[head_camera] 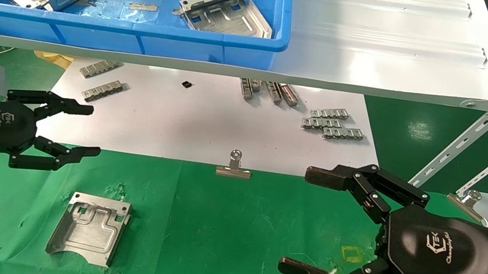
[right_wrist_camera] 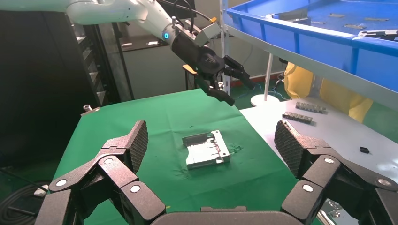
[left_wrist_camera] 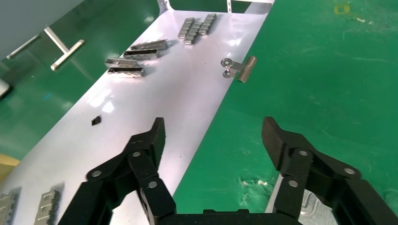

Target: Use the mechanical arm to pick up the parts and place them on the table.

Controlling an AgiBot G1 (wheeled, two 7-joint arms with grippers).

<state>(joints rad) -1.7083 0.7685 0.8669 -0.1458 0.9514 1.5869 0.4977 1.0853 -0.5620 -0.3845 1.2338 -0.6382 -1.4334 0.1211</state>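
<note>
On the green counter (head_camera: 219,231) one part (head_camera: 90,228) lies flat, just below my left gripper (head_camera: 91,130), fingers spread wide and empty above it. Two more parts wait in the blue bin (head_camera: 218,49). Right gripper (head_camera: 304,220) idles, fingers spread, holding nothing.

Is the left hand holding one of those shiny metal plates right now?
No. The left hand hangs open and empty above the green table, while a plate lies flat on the cloth below it.
</note>
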